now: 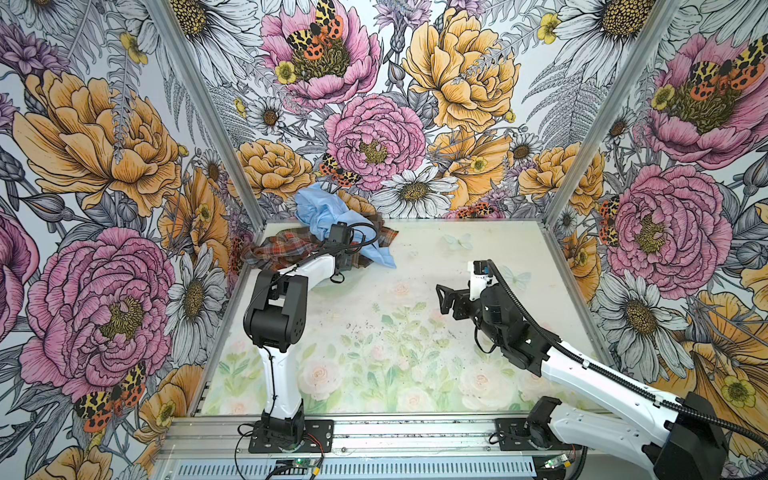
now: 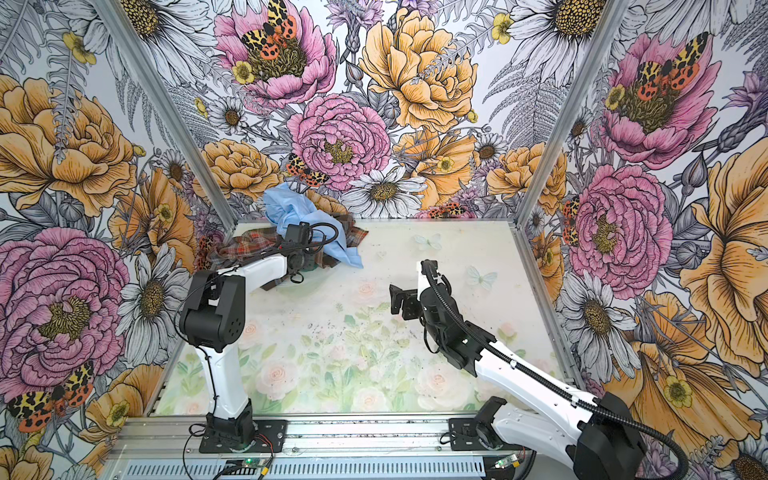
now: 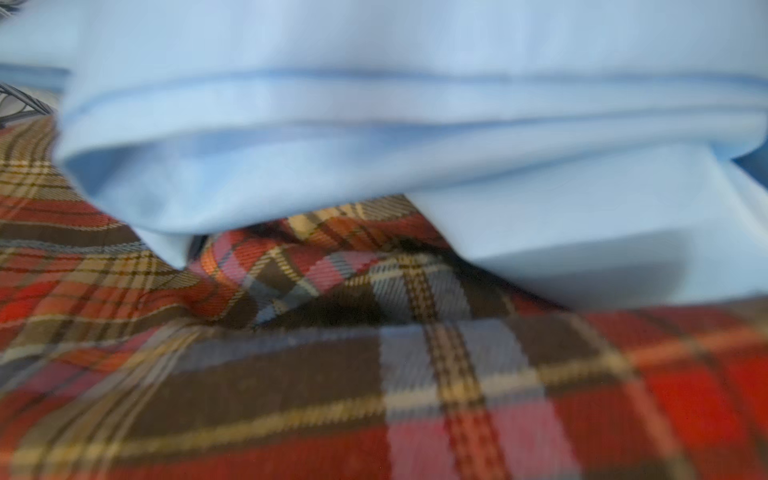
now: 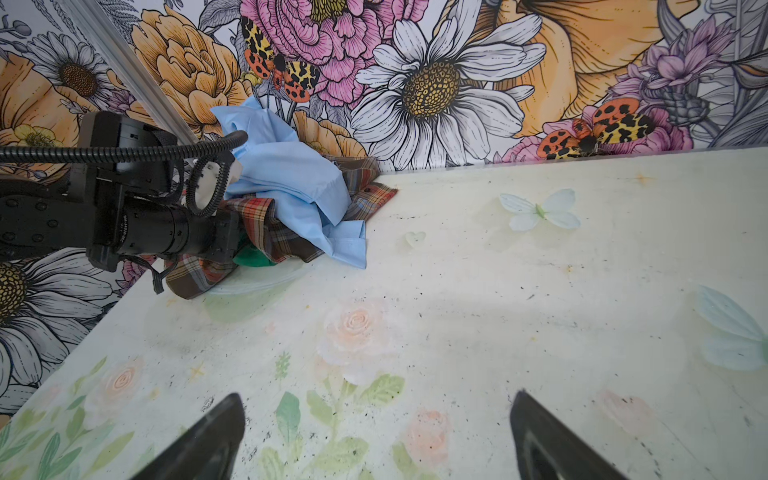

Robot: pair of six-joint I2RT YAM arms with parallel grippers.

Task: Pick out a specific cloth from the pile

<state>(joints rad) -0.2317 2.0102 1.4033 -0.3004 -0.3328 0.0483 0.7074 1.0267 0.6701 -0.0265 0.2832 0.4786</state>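
- The pile (image 1: 307, 241) sits at the 11 o'clock corner of the tabletop (image 1: 415, 340) in both top views. It is bunched against the back wall (image 1: 415, 104), with a light blue cloth (image 1: 328, 208) draped over a brown-orange plaid shirt (image 1: 278, 247).
- The cloth (image 4: 251, 257), emerald green, shows only as a small patch in the right wrist view. It lies at the pile's 6 o'clock edge, tucked under a fold of plaid. Buried like that, it probably calls for a low, side-on reach rather than a drop from above.
- The left gripper (image 4: 224, 243) is pushed in low at that same edge, just beside the green patch. Its fingertips are hidden in fabric, so I cannot tell how wide its claw stands or whether it has hold of anything. Its wrist view is blurred plaid under blue folds, which fits a camera pressed close to the heap.
- The right gripper (image 4: 378, 399) hangs over bare tabletop near the middle, toward 2 o'clock and well apart from the pile. Its claw is spread wide and empty, likely to keep clear of the other arm.
- Risk, as I judge it: the plaid fold over the green may drag along with it.
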